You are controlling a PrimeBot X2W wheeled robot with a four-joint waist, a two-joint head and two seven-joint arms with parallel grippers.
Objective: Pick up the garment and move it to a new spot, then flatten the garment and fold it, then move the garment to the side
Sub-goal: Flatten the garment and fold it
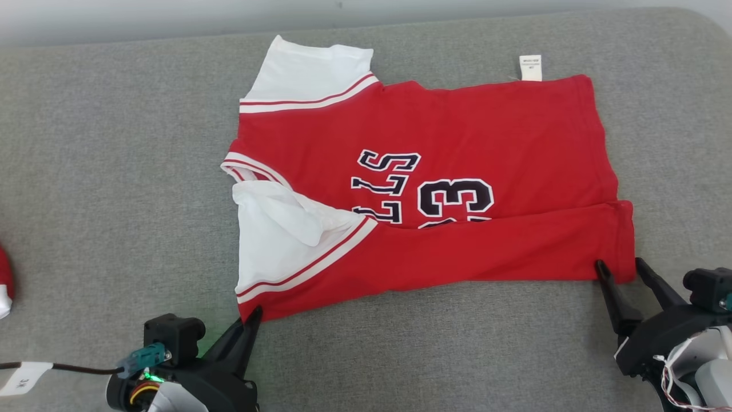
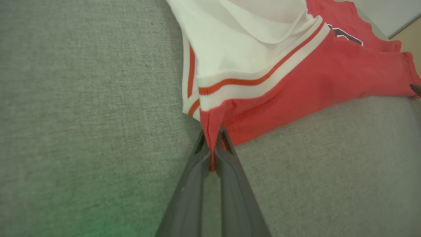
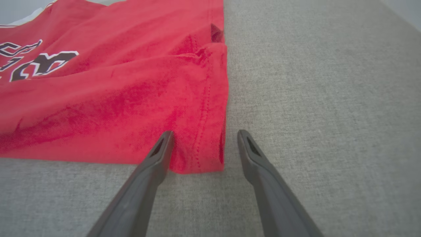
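Red jersey [image 1: 457, 143] partly spread on the grey cushion [image 1: 114, 171], near edge still flopped over; my left gripper [image 1: 254, 313] pinches its near left corner, my right gripper [image 1: 619, 264] straddles the other corner, jaws apart, so I judge more flattening, the folding and the move aside remain.

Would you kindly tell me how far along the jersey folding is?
Done: the jersey lies partly spread out, its near strip still flopped over the print. In hand: the left gripper is shut on the near-left corner; the right gripper stands open around the near-right corner. Left: flattening it fully, folding it, then moving it aside.
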